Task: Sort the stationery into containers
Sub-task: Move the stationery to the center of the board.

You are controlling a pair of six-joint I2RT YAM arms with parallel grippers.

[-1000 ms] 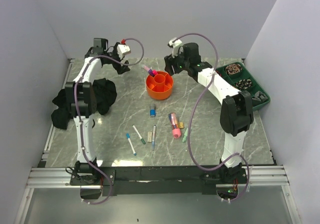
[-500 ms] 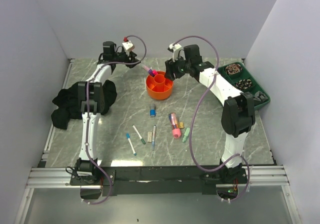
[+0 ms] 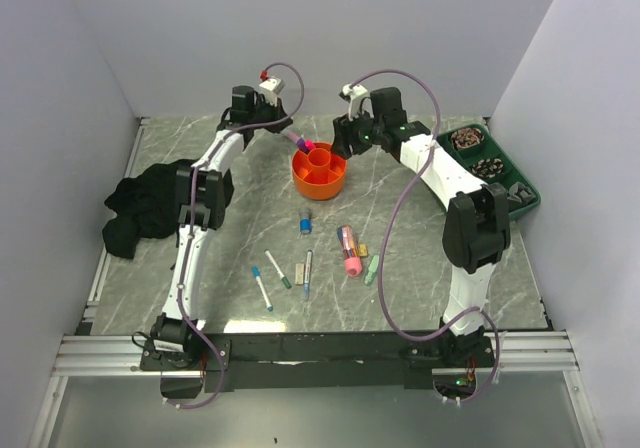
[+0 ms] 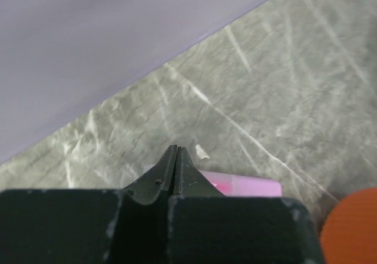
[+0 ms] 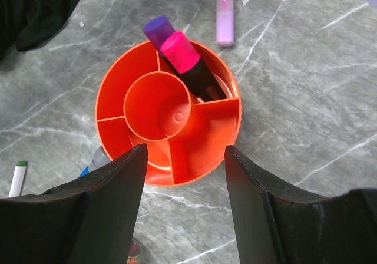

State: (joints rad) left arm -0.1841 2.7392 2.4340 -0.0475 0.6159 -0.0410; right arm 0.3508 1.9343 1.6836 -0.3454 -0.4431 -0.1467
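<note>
The orange holder (image 3: pixel 319 171) stands at the back middle of the table. A purple-capped marker (image 5: pixel 157 27) and a pink-capped marker (image 5: pixel 179 50) lean in one of its ring compartments (image 5: pixel 203 78). My right gripper (image 5: pixel 184 152) hangs open by the holder's (image 5: pixel 147 108) back right rim, holding nothing. My left gripper (image 4: pixel 177 149) is shut with nothing between its tips, low over the table behind the holder. A pale pink marker (image 4: pixel 247 186) lies just beyond the tips, also seen in the right wrist view (image 5: pixel 224 10). Several pens, markers and erasers (image 3: pixel 307 268) lie loose in front of the holder, among them a pink marker (image 3: pixel 350 253).
A black cloth bundle (image 3: pixel 150 203) lies at the left, behind my left arm. A dark green compartment tray (image 3: pixel 495 168) sits at the right edge. The grey back wall runs close behind both grippers.
My left arm has swung right along the back wall towards the holder, and its gripper has gone from open to shut. The right gripper has barely moved.
</note>
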